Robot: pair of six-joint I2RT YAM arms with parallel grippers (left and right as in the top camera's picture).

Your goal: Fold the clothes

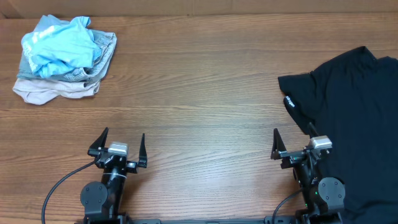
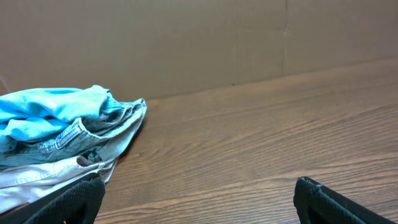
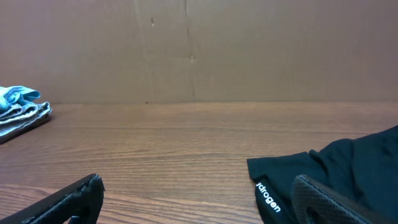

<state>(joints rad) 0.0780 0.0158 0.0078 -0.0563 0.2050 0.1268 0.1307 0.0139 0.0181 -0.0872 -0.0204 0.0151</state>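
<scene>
A black shirt [image 1: 354, 106] with white lettering on its sleeve edge lies spread at the table's right side, reaching the front edge; the right wrist view shows its sleeve [image 3: 323, 171] and lettering. A crumpled pile of light-blue, denim-grey and beige clothes [image 1: 62, 56] sits at the far left, also in the left wrist view [image 2: 62, 134]. My left gripper [image 1: 118, 144] stands open near the front edge, holding nothing. My right gripper [image 1: 293, 143] is open too, its right finger [image 3: 329, 199] over the shirt's left edge.
A brown cardboard wall [image 3: 199, 50] runs along the table's far edge. Bare wood tabletop [image 1: 199, 106] stretches between the pile and the black shirt.
</scene>
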